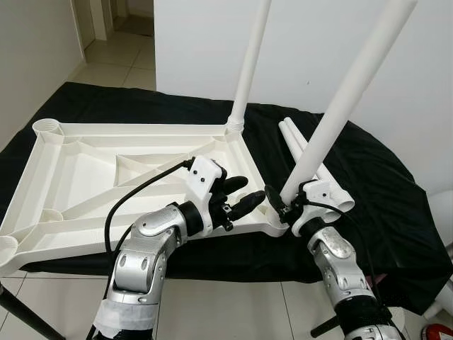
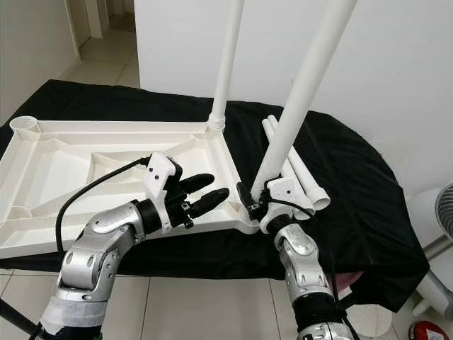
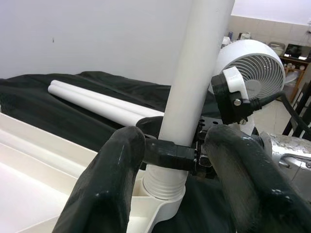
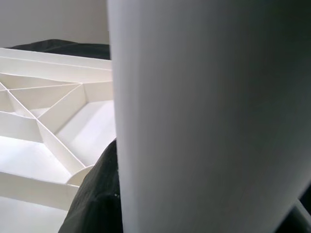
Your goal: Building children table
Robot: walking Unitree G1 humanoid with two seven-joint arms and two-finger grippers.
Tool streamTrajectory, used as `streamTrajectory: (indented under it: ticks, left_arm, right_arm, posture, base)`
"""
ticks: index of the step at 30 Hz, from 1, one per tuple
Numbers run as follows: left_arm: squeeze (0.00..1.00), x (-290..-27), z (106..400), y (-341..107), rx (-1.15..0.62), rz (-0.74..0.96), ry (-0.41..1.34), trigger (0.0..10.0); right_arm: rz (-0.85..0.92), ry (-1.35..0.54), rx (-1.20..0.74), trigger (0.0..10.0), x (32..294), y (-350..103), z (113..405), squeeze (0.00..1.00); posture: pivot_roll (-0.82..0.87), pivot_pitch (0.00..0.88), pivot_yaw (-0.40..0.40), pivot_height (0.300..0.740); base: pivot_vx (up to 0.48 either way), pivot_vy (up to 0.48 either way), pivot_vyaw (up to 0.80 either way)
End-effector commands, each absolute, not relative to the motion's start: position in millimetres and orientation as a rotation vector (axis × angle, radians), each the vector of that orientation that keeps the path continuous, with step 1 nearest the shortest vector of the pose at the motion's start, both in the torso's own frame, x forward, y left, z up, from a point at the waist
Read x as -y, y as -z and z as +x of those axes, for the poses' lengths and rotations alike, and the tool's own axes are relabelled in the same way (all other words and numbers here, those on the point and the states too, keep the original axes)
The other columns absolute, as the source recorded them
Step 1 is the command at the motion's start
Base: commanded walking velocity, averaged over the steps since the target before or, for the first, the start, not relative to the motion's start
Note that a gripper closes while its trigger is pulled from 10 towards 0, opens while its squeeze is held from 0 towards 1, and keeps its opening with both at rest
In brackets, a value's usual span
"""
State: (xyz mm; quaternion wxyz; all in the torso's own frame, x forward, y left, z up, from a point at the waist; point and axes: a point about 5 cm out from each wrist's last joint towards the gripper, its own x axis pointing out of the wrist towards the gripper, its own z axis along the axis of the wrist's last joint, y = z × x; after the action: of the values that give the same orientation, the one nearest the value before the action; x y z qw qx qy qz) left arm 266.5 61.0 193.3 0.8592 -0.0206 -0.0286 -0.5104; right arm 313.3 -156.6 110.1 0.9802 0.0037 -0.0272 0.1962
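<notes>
White plastic tabletop [image 1: 85, 152]: upside down on the black cloth [image 1: 382, 191], one leg [image 1: 249, 67] standing in its far right corner.
Left gripper [image 1: 244, 197]: fingers spread, hovering by the near right corner.
Right gripper [image 1: 283, 207]: clamping the second leg [image 1: 340, 106], tilted in its socket.
Spare legs [image 1: 301, 145]: lying to the right.
Risk: that tilt could jam it or pop it out.

A plain white wall [image 1: 212, 42] stands close behind the work surface, which is draped in a black cloth [image 1: 382, 205] hanging over the near edge. The floor [image 1: 113, 64] is pale glossy tile, running back through a doorway at the far left. A white fan [image 3: 255, 68] stands to the right (its grille also peeks in at the edge of the right eye view). Behind it a wooden shelf [image 3: 296, 60] holds small items too blurred to identify. Light is even and bright.
</notes>
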Motion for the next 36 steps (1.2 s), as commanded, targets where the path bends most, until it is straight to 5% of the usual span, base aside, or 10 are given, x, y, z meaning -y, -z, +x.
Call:
streamTrajectory:
  ticks: [1, 20, 36]
  left_arm:
    - [0.00, -63.2, 272.5, -192.7, 0.045, -0.053, 0.882, 10.0]
    - [0.00, -63.4, 269.8, -194.9, 0.048, -0.047, 0.887, 10.0]
    - [0.00, -51.3, 258.2, -191.4, 0.026, -0.026, 0.996, 10.0]
  right_arm:
    - [0.036, -0.360, -0.161, 10.0, 162.7, -68.5, 300.8, 0.00]
    - [0.079, -0.232, -0.145, 10.0, 165.8, -68.2, 300.9, 0.00]
    - [0.159, 0.089, -0.130, 10.0, 137.1, -82.9, 303.5, 0.00]
  posture:
    - [0.01, 0.000, -0.124, 0.740]
    - [0.02, 0.000, -0.124, 0.740]
    - [0.02, 0.000, -0.133, 0.740]
  base:
    - [0.000, 0.000, 0.00]
    - [0.000, 0.000, 0.00]
    - [0.000, 0.000, 0.00]
